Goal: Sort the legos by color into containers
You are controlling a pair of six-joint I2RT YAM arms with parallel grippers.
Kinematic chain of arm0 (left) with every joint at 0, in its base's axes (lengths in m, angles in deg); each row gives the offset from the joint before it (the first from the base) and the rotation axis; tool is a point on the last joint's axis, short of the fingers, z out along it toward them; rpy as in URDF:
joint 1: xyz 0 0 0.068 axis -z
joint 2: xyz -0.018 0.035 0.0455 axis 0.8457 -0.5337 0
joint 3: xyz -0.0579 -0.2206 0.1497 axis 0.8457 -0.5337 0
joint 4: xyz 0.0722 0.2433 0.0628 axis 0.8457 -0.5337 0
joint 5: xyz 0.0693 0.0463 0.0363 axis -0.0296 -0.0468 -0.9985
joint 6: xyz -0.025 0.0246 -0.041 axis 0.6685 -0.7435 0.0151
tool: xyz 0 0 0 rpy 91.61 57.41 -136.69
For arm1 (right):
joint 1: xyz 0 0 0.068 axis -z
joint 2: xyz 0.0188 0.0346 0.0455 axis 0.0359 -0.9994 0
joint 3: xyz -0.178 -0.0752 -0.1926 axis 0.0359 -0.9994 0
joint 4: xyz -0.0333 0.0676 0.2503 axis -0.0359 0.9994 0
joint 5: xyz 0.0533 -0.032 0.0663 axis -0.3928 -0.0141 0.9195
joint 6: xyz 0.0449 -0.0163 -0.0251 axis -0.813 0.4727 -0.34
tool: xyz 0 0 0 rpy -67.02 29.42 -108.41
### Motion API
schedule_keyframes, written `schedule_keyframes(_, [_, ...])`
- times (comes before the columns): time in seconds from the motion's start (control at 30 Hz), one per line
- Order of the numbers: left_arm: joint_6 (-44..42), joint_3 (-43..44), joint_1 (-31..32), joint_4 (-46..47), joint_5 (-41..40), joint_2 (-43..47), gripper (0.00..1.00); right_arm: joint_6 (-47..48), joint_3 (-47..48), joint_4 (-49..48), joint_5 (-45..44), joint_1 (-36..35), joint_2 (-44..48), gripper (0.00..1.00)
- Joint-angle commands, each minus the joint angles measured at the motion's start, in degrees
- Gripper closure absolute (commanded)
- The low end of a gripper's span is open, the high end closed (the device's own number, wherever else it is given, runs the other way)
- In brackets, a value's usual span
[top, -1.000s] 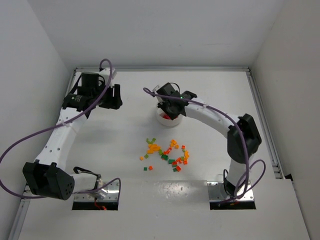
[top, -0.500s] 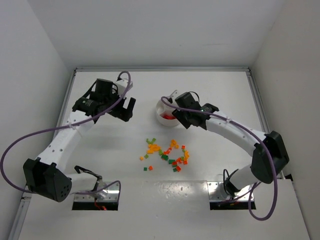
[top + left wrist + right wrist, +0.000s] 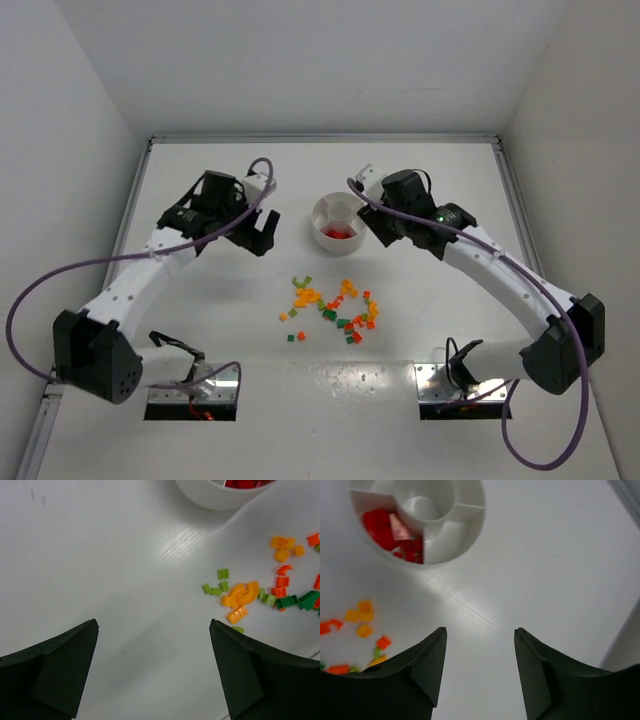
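The white round dish [image 3: 338, 222] stands at mid-table; one wedge holds red bricks [image 3: 340, 234], also seen in the right wrist view [image 3: 382, 527] beside the hub [image 3: 422, 505]. The other wedges in view look empty. Loose legos [image 3: 335, 305] in red, orange, yellow and green lie scattered in front of the dish; they also show in the left wrist view [image 3: 240, 595]. My left gripper [image 3: 262, 232] is open and empty, left of the dish, over bare table [image 3: 153, 625]. My right gripper [image 3: 383, 230] is open and empty, just right of the dish [image 3: 480, 630].
The table is walled in white on three sides, with a metal rail [image 3: 525, 230] along the right edge. Both arm bases [image 3: 195, 385] sit at the near edge. A few orange bricks [image 3: 362, 615] lie at the left of the right wrist view.
My right gripper has moved off the dish to its right side, uncovering it. My left gripper has moved right and nearer, towards the dish and the pile.
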Motion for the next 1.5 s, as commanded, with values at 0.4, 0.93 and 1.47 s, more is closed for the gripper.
schedule_keyframes(0.4, [-8.7, -1.7, -5.9, 3.6, 19.3, -5.8, 0.06, 16.2, -1.1, 17.9, 44.1, -0.8, -4.3, 0.55])
schedule_keyframes(0.93, [-0.6, -10.6, 1.6, 12.3, 10.3, -2.9, 0.34, -1.4, -3.9, -1.5, 34.2, -0.2, -10.8, 0.07])
schedule_keyframes(1.47, [1.2, -7.9, -0.6, 14.1, 7.7, -6.5, 0.29, 12.8, -10.6, -4.5, 37.3, -0.3, -14.9, 0.41])
